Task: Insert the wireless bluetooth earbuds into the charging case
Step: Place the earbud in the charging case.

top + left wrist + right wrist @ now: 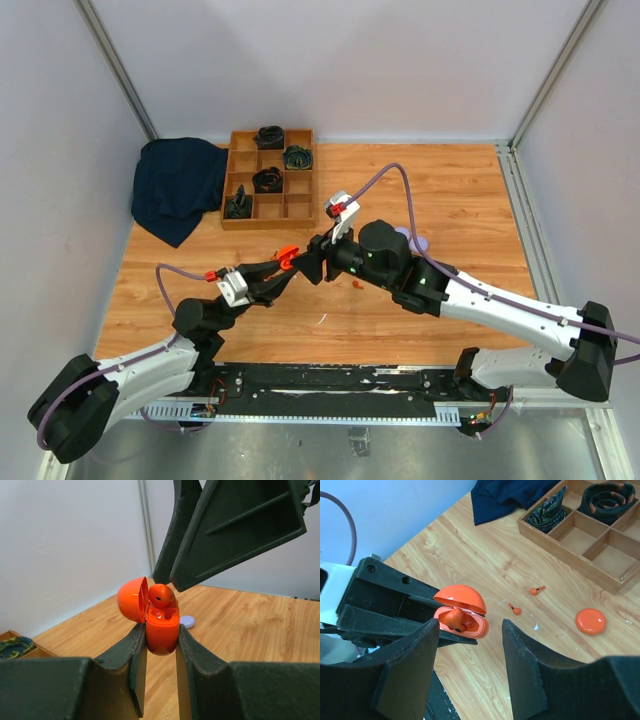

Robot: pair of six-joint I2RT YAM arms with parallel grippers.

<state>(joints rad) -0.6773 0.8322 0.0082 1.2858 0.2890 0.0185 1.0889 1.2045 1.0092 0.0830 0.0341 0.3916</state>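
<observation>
Left gripper (161, 631): clamped on the lower body of the orange charging case (162, 636), held upright, clear of the table (460, 200), with lid (132, 600) hinged back to the left. Right gripper (470, 626): jaws apart, nothing between them, poised just above and beside the case mouth. One orange earbud (161, 596) perched in the case's well, bulb standing proud of the rim, so probably not fully seated. Impossible to tell whether touching a right fingertip or merely sitting just under it. Second earbud (515, 610) and third earbud (536, 590) lying loose on the wood, near an orange disc (590, 621) and well apart from both grippers. Handling, by judgement: very light, hard, glossy, rounded, so apt to squirt from the pads or roll off if nudged. Thin stem likely the weak part. For the loose ones, best pinched gently across the bulb, stem left free and pointing down toward the well. For the perched one, probably no pinch at all, only a soft straight press on top of the bulb. Case also smooth and rounded, liable to twist in the left grip under an off-centre push. Lid edge close by, so little room on that side.
</observation>
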